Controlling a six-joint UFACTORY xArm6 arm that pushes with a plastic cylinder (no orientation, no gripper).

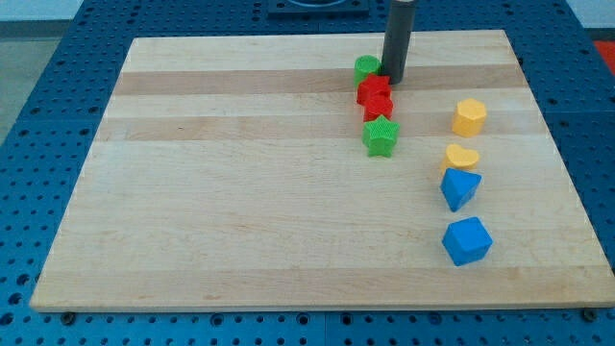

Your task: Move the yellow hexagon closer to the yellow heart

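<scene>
The yellow hexagon (470, 116) lies at the view's right, above the yellow heart (461, 157), with a small gap between them. My tip (395, 80) is at the view's top centre, well to the left of the yellow hexagon. It stands next to the green round block (365, 68) and the red star (375, 92), just right of them.
A green star (381, 135) lies below the red star, with another red block (379, 110) between them. A blue triangular block (459, 187) touches the yellow heart from below. A blue block (467, 240) lies further down. The wooden board (240, 192) sits on a blue pegboard.
</scene>
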